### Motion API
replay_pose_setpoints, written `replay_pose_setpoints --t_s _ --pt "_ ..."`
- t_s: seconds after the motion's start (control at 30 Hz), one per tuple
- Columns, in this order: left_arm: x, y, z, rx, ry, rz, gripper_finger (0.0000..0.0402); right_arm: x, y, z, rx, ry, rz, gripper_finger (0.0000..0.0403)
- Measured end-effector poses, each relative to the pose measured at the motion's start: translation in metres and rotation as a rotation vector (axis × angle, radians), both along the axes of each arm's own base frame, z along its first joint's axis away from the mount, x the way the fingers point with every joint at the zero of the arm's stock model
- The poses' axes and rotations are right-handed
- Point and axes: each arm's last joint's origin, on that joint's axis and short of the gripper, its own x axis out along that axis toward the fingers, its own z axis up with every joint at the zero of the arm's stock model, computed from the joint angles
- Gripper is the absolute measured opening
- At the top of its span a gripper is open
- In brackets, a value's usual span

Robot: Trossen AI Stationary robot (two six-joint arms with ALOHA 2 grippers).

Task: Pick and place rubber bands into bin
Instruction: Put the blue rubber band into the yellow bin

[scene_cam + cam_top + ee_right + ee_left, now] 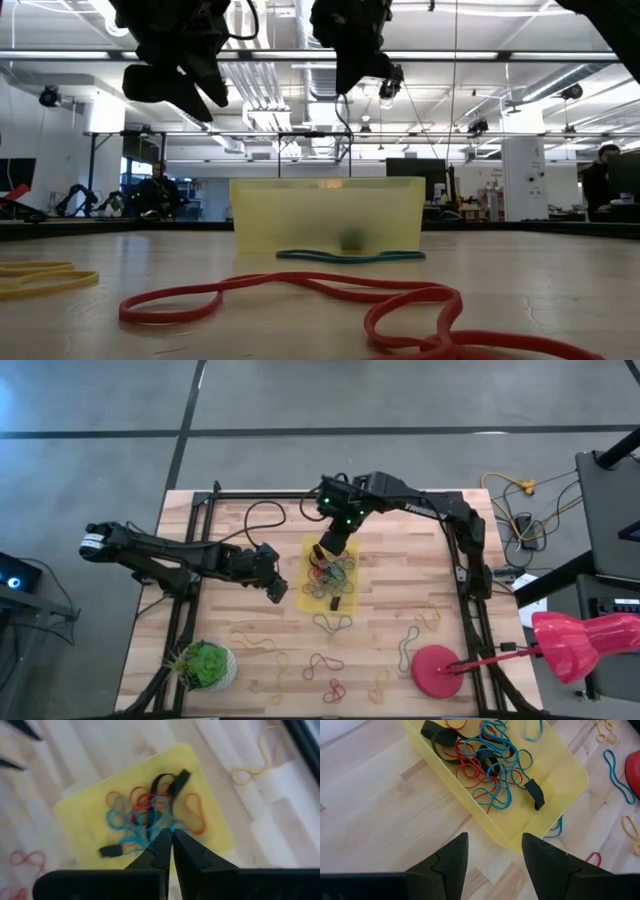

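1. The right gripper [172, 836], its two dark fingers pressed together, hangs above the middle of the shallow translucent yellow plastic bin [306, 598]; whether a thin blue strand is pinched at the tips, I cannot tell.
2. The left gripper [494, 851] sits just left of the bin in the high view, fingers spread apart and holding nothing, lifted off the pale wooden table [200, 530].
3. Inside the bin lies a tangle of thin red, blue and black rubber bands [487, 762] (several loops knotted through one another).
4. More bands lie loose on the table, lower centre and lower right of the high view: red loops [322, 665], yellow ones [252, 641], and a blue-green one [333, 623] just beside the bin's lower edge.
5. Judgement: the loops are light, limp and stretchy, and flat on the wood. Pinching one strand at a curve well apart from its neighbours seems best.
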Motion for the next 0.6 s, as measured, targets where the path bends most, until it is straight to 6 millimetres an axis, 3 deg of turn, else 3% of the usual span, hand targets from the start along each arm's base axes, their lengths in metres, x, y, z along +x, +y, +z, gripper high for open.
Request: replay_pose_setpoints --t_s 0.3,0.6 --pt "0.003 -0.005 0.004 -0.047 -0.04 -0.039 0.017 0.012 -0.001 -0.028 -0.061 0.0 -0.014 0.0018" --pt "0.006 -0.014 0.008 -0.063 -0.105 -0.082 0.017 0.017 0.002 -0.042 -0.054 -0.011 -0.02 0.0121"
